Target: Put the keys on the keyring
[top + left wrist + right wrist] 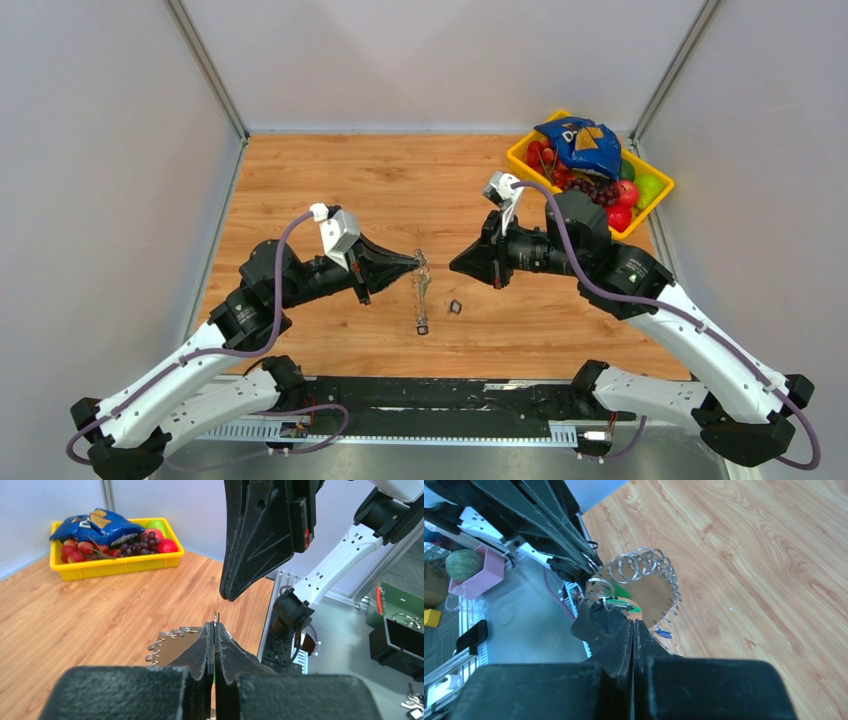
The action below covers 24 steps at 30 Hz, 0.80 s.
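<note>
Left gripper [215, 628] clamps the keyring [172, 632], partly hidden behind its fingers [197, 652]; right gripper [227, 596] pressed closed.

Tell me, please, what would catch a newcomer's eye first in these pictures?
First, the two black grippers facing each other over the middle of the wooden table: the left gripper is shut on the keyring, a thin see-through disc with many small rings around its rim, and the right gripper, also shut, points at it. Next, the yellow bin in the far right corner, filled with fruit, with a blue snack bag on top.
</note>
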### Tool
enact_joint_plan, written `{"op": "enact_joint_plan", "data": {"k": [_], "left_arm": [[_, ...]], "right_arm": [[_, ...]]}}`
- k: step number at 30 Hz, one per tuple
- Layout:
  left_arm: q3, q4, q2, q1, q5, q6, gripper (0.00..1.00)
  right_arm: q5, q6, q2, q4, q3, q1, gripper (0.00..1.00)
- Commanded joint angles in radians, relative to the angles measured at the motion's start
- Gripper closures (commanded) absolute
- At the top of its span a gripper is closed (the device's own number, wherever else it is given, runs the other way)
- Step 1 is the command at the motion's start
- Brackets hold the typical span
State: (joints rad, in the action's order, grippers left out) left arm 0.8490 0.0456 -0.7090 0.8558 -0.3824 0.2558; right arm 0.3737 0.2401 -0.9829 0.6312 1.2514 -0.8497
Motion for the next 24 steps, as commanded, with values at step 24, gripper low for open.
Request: {"op": "enact_joint_plan", "data": {"k": [24], "left_arm": [[0.074, 0.179, 0.060, 0.000, 0.310, -0.187, 1.00]], "right_arm": [[-0.013, 0.031, -0.020, -0.103, -0.235, -0.004, 0.63]]}}
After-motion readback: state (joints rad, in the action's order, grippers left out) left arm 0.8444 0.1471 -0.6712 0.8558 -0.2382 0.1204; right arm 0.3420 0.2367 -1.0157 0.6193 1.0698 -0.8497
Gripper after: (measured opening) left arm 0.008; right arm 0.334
